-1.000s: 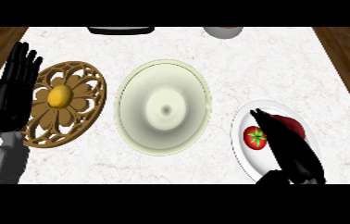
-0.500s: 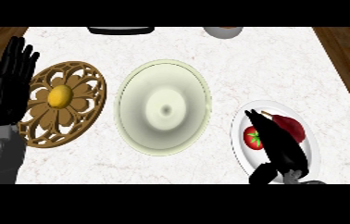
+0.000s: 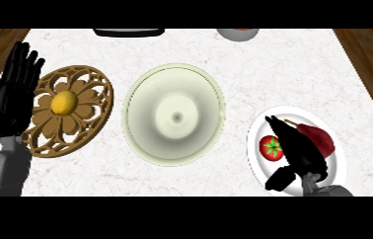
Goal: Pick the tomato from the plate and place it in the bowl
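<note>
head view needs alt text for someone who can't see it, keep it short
The right robot hand reaches over a white plate at the counter's right, fingers straight, beside a red tomato. A pale bowl sits at centre, and a carved wooden trivet with a yellow fruit lies at left, next to the open, resting left robot hand.

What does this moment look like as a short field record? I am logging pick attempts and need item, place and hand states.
tomato: on the white plate, at the view's right
dark red item: on the same plate, right of the tomato
bowl: centre of the counter, nothing visible in it
right hand: over the plate, fingers straight, beside the tomato
left hand: open, resting at the left edge
wooden trivet: left of the bowl, yellow item on it
</note>
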`<action>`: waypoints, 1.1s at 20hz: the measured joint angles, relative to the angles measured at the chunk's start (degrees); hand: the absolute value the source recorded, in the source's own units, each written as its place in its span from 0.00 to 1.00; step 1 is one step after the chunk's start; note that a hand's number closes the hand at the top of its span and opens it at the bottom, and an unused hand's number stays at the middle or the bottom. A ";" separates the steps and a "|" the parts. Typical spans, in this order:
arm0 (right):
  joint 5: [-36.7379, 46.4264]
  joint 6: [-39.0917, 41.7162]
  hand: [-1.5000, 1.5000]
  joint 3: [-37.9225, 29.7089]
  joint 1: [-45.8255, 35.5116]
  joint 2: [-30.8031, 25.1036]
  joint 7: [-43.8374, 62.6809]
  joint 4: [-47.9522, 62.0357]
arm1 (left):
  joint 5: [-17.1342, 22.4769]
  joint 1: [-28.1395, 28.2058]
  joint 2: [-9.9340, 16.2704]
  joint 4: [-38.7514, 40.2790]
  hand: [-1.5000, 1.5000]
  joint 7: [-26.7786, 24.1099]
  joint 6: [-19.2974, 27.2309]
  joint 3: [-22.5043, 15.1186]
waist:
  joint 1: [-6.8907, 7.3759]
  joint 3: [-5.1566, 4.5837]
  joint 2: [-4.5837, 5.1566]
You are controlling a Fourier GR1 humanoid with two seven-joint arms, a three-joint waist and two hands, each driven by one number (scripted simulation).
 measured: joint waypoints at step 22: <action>1.47 -5.32 1.00 -15.62 -0.36 -20.53 -32.99 14.50 | -0.69 0.50 -1.01 0.00 0.50 -0.98 -2.05 1.76 | 0.17 -0.13 -0.07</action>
